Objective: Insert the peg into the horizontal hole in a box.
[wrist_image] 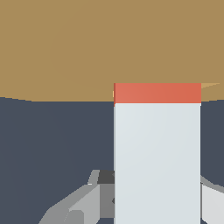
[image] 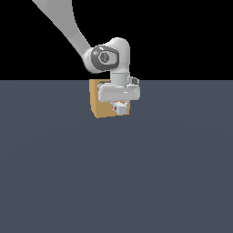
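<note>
Out on the exterior view, the Panda arm (image: 98, 50) reaches down from the top of the frame, its white hand parked right in front of the tan box (image: 97, 102) on the dark grey floor (image: 113, 182). The gripper (image: 120, 108) hangs low against the box's front face, and only a sliver of the peg (image: 119, 105) peeks out beneath it, white with a hint of orange. From here the hand covers the middle of that face, so the hole itself cannot be seen.

The wrist view fills in what that angle hides. The peg (wrist_image: 157, 153) runs away from the camera as a broad white bar, with just a short red-orange band showing before it meets the box (wrist_image: 65, 48); the rest of the red half is out of sight there. Grey fingers (wrist_image: 78, 205) flank the white half on both sides, closed against it, holding the peg.

No writing, labels or brand marks are readable anywhere.
</note>
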Robot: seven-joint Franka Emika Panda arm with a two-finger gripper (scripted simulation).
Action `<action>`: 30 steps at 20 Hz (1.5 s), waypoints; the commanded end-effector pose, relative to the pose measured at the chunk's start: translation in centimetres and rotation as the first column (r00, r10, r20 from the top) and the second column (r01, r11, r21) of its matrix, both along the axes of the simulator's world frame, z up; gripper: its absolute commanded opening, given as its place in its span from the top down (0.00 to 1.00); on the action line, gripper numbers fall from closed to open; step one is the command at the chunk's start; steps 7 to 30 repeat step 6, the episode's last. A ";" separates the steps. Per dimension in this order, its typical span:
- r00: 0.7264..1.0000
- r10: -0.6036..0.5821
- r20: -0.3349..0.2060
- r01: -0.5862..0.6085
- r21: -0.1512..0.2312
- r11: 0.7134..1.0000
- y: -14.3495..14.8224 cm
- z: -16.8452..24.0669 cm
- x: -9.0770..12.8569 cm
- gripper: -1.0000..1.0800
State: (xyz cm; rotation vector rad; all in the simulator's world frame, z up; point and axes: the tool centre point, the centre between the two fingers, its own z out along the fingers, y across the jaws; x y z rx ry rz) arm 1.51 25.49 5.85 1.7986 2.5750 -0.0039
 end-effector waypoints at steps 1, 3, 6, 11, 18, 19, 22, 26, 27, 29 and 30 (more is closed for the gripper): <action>1.000 0.003 0.003 -0.003 0.003 1.000 1.0 0.1 -0.2 1.00; 1.000 0.003 0.003 -0.003 0.003 1.000 1.1 0.2 -0.2 1.00; 1.000 0.003 0.003 -0.003 0.003 1.000 0.9 0.2 0.0 1.00; 1.000 0.003 0.003 -0.003 0.003 1.000 0.9 0.2 0.0 1.00; 1.000 0.003 0.003 -0.003 0.003 1.000 0.9 0.2 0.0 1.00; 1.000 0.003 0.003 -0.003 0.003 1.000 0.9 0.2 0.0 1.00; 1.000 0.003 0.003 -0.003 0.003 1.000 0.9 0.2 0.0 1.00; 1.000 0.003 0.003 -0.003 0.003 1.000 0.9 0.2 0.0 1.00; 1.000 0.003 0.003 -0.003 0.003 1.000 0.9 0.2 0.0 1.00; 1.000 0.003 0.003 -0.003 0.003 1.000 0.9 0.2 0.0 1.00; 1.000 0.003 0.003 -0.003 0.003 1.000 0.9 0.2 0.0 1.00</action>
